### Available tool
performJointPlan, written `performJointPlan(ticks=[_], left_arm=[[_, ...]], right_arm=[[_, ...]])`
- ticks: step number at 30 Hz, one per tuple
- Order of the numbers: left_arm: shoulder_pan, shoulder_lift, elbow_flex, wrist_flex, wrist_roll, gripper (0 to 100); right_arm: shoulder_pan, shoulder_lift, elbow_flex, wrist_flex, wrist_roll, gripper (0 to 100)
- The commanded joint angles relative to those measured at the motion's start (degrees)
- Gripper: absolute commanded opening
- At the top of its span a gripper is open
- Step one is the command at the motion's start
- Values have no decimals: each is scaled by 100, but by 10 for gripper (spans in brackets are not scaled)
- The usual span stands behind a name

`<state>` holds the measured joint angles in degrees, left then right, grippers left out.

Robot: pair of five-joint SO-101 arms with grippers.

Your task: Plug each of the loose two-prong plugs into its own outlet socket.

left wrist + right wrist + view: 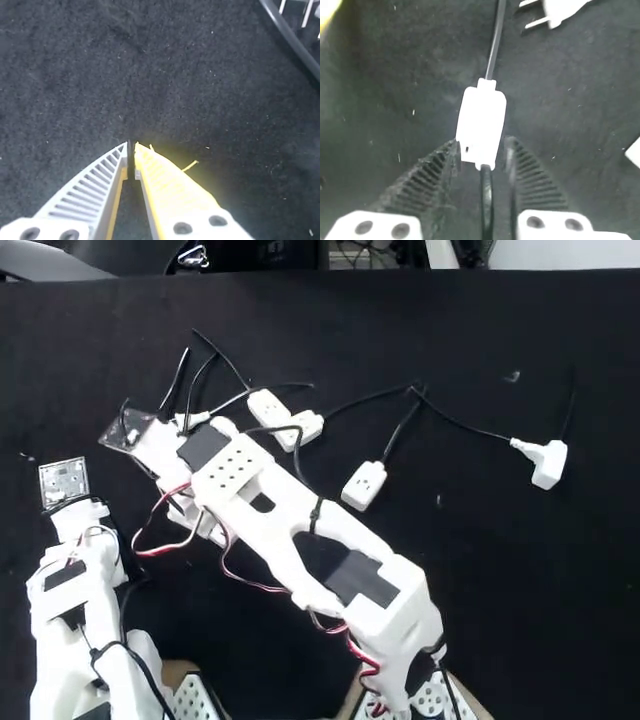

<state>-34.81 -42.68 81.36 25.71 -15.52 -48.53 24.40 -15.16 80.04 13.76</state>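
1. A white two-prong plug (555,11) is cut by the edge of the right wrist view, and most of its body is lost.
2. A white corner (634,152) at another edge of that view shows too little to identify.
3. In the left wrist view, a blurred thick black cable (292,45) and two pale metal prongs (301,14) run off-frame.
4. In the high view, the long white arm (300,530) covers parts of several thin black cords (225,362).

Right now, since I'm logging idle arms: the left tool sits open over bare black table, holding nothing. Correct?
Not open: the left tool is shut, its tips together, over bare black table, holding nothing. The left wrist view shows it.
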Motion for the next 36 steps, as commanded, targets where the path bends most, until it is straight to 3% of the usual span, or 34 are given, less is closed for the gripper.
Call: performJointPlan(ticks=[1,13,17,36], left_arm=[[-48,-70,-22,-70,53,30],[-48,-70,-22,-70,53,30],[-48,-70,-22,-70,53,30],[-48,-70,-22,-70,53,30]], right_arm=[[264,-48,-391,44,-273,103],[273,4,-251,176,-325,98],[273,277,-295,132,-299,9],[273,1182,-646,0,-105,11]])
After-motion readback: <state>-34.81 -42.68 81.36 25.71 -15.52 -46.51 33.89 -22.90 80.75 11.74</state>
